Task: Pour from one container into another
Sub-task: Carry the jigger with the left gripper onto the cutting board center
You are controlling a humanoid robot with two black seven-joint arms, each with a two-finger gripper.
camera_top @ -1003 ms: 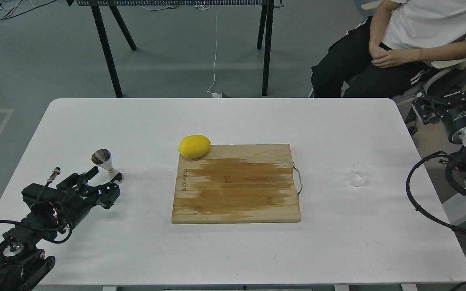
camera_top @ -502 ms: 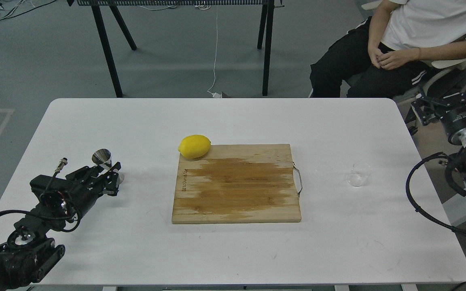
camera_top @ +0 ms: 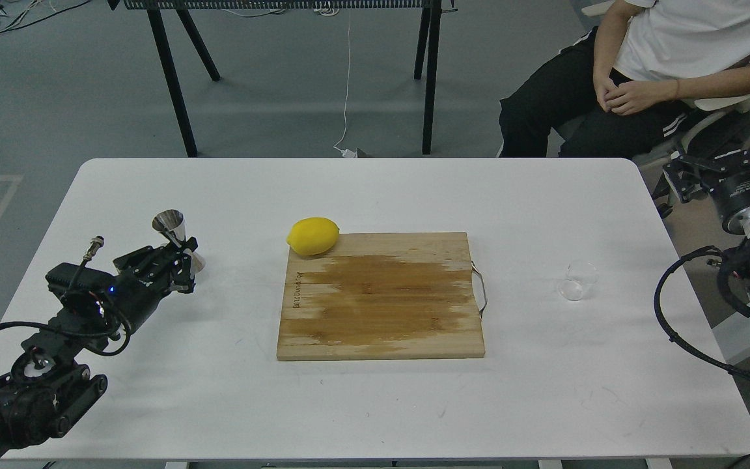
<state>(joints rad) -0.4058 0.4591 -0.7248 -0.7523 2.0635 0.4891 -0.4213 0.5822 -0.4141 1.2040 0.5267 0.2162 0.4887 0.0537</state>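
Our left end effector (camera_top: 180, 260) at the steel jigger (camera_top: 178, 242), left side of the white worktop (camera_top: 375, 404).

The jigger's wide upper cone rises just above and beyond our left end effector, and its narrow waist and lower cone sit between the dark fingers, which appear clenched on it; whether its base touches the worktop we cannot tell. The clear glass beaker (camera_top: 577, 281) stands upright on the right part of the worktop, well apart from the jigger. Between them lies a wooden cutting board (camera_top: 380, 296), with a yellow lemon (camera_top: 312, 236) at its far left corner. Our right end effector (camera_top: 707, 166) sits off the worktop's right edge, far from the beaker; its state we cannot tell.
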